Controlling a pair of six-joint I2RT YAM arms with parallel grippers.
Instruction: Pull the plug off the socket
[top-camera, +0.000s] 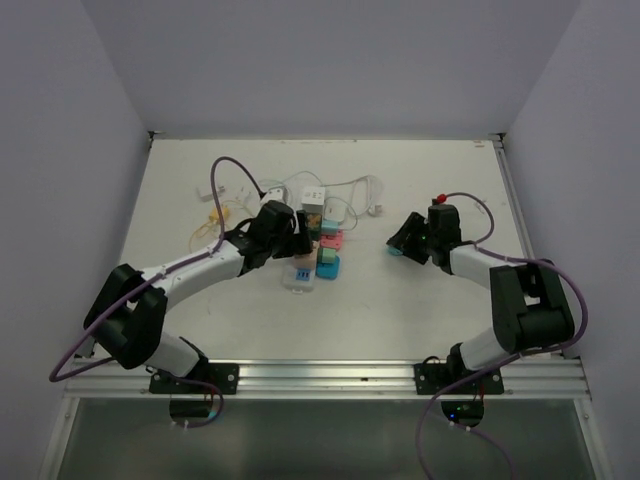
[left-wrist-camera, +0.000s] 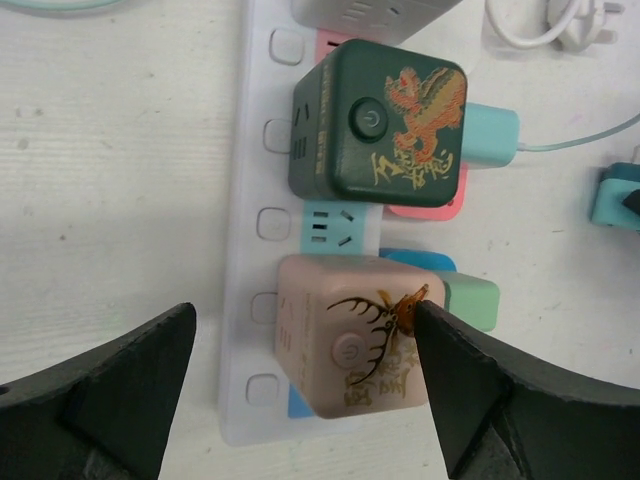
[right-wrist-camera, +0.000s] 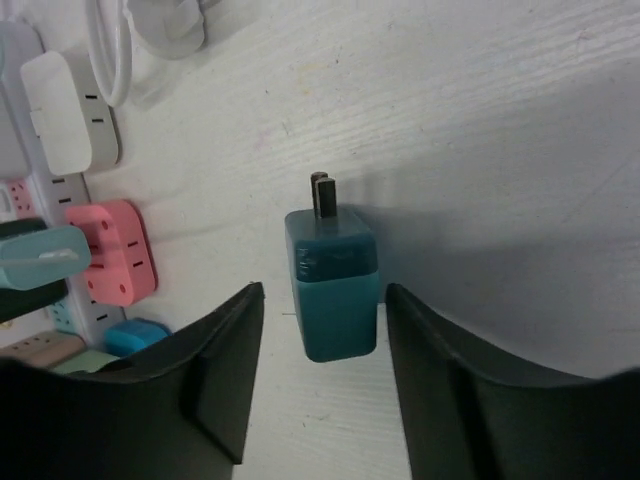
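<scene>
We judge the pull done: the teal plug lies on the table, prongs bare, between our right gripper's spread fingers, clear of the power strip. Our left gripper hangs spread over the strip's pink cube adapter.

2 cube adapters stand close together on a white table: a dark green cube adapter, marked with a gold-and-orange beast and a round power button, and a pale pink cube adapter bearing an antlered stag. In the left wrist view, a light turquoise charger shows at the green cube's right, its thin cord running off to the right. A pink adapter sits just beside the charger, and a mint-green plug sits beside the pink cube. A white plug on a looped cord lies nearby, and a yellowish cable lies at the table's far left.
</scene>
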